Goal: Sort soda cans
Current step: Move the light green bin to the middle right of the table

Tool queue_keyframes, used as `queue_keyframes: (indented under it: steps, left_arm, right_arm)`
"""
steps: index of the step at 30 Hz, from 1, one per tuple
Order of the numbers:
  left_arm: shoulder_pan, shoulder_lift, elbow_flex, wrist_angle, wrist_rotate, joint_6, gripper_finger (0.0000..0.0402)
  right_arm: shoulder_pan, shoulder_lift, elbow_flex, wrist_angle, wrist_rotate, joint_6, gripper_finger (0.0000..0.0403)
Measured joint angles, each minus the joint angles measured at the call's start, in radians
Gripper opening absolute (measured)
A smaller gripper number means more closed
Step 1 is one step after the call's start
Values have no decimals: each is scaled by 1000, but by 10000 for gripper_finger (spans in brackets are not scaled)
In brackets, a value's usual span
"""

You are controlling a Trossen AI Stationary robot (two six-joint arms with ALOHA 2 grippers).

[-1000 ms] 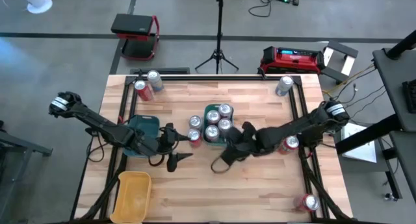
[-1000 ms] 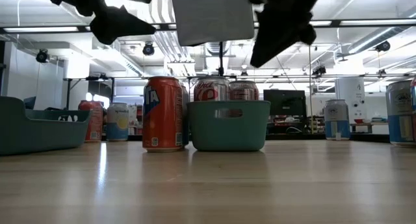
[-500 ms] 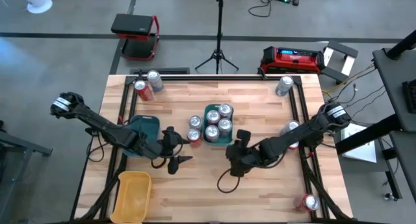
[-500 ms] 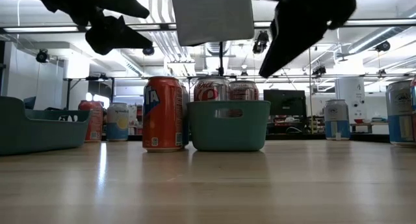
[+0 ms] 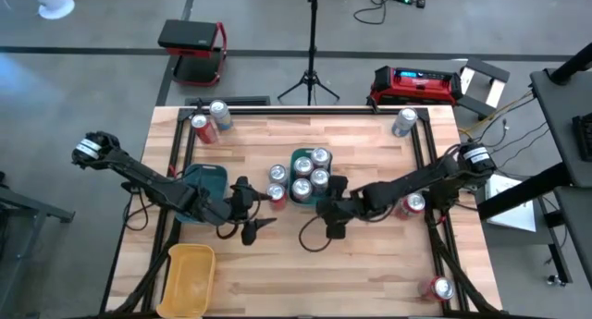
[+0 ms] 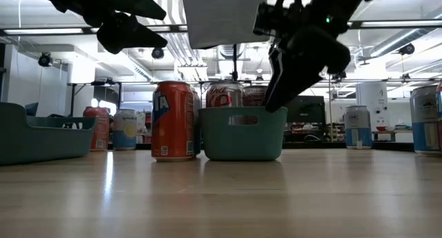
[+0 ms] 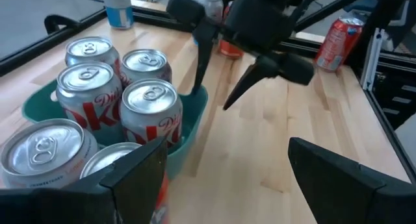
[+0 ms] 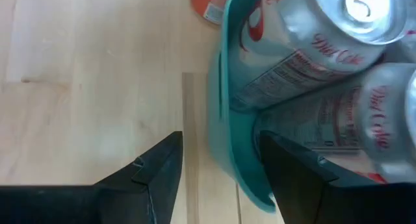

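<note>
1. Near edge: yellow tray sits at the left front with nothing visible in it. A red can lies well apart at the right front corner, not sorted yet.
2. Left gripper hovers over bare table just in front of the orange can, fingers spread wide and holding nothing. It has barely shifted in the last second.
3. Right gripper is the change: half a second ago it had swung out away from the bin, and now it is back at the near rim of the teal bin. Fingers are spread, one on each side of the bin wall, nothing pinched. My guess is it means to take hold of or nudge the bin, not a can.
4. Cans in that bin number about four and read "Diet Coke" in red script. This group looks sorted.
5. The orange can stands just outside the bin on the left. Only part of the label shows; it looks like Fanta.
6. A second teal bin sits under and just behind the left arm; contents unclear.
7. Far side: two loose cans at the far left corner and one silver can at the far right. Another can is by the right rail. Labels unreadable.
</note>
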Motion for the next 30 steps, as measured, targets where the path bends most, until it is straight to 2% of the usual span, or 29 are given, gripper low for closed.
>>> queue_keyframes:
  steps: [4, 7, 10, 18, 25, 30]
  left_arm:
    - [0, 0, 0, 16, 0, 22, 306]
    - [0, 0, 0, 47, -1, 48, 306]
    - [1, 0, 0, 70, -1, 79, 306]
    - [2, 0, 0, 106, -1, 98, 306]
    - [2, 0, 0, 105, -6, 108, 306]
    - [3, 0, 0, 104, -6, 108, 306]
  right_arm:
    - [-38, 0, -32, 21, -25, -10, 181]
    - [-66, 0, -46, 30, -118, -16, 159]
    - [-86, 5, -51, 62, -188, -55, 128]
    - [-106, 42, 9, -8, -210, -146, 22]
    - [-106, 33, 55, -228, -233, -62, 13]
    - [-95, 18, 26, -298, -253, -23, 12]
